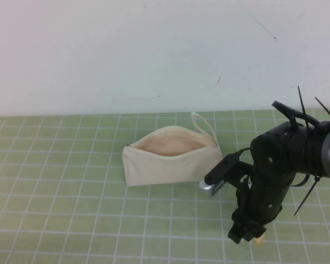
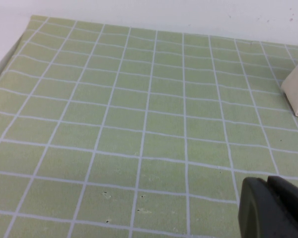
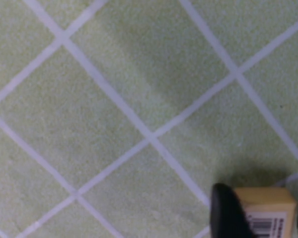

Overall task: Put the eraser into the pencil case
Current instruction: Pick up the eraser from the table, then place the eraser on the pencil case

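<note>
Eraser (image 3: 264, 213) sits between fingers of right claw (image 1: 252, 235), clenched on it low over desk (image 1: 71, 176) near front right corner. Pencil case (image 1: 170, 159) lies mid-desk, mouth open upward, long axis parallel to front edge, back-left of right claw; right arm nearer. Right wrist view alone shows barcode wrapper; high view shows only tan sliver. Left claw (image 2: 274, 208): parked toward left edge, state cannot tell.

A: Mat (image 1: 55, 165)? Case?
B: Green, white grid. Pencil case (image 1: 168, 162) cream, pinkish-beige lining.
A: Eraser (image 3: 265, 210)?
B: Tan, barcode label. Right gripper (image 1: 247, 234) and left gripper (image 2: 273, 208): black.
</note>
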`<move>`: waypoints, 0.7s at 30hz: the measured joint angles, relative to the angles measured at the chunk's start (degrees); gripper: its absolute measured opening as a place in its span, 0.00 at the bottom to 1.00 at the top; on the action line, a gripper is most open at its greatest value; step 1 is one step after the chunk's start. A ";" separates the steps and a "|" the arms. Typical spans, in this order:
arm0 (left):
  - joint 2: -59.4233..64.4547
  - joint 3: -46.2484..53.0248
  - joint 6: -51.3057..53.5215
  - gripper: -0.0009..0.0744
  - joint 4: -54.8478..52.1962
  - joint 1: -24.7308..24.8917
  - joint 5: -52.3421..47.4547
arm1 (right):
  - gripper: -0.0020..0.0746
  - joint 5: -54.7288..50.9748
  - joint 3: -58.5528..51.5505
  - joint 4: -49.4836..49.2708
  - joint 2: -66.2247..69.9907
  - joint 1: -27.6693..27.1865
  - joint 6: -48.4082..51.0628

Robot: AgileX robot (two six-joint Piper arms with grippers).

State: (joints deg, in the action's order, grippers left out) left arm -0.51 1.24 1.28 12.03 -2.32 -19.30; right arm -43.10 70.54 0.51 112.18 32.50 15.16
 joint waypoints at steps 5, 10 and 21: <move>0.00 0.00 0.00 0.01 0.00 0.00 0.00 | 0.28 -1.60 0.41 0.05 -0.43 0.00 -0.35; 0.00 0.00 0.00 0.01 0.00 0.00 0.00 | 0.28 -6.31 3.86 -0.51 -5.34 0.00 -1.24; 0.00 0.00 0.00 0.01 0.04 0.00 0.00 | 0.28 15.38 10.37 -12.09 -14.48 0.25 0.75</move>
State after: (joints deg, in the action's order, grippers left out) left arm -0.51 1.24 1.28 12.08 -2.32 -19.30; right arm -27.72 80.91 -11.58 97.71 32.75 15.91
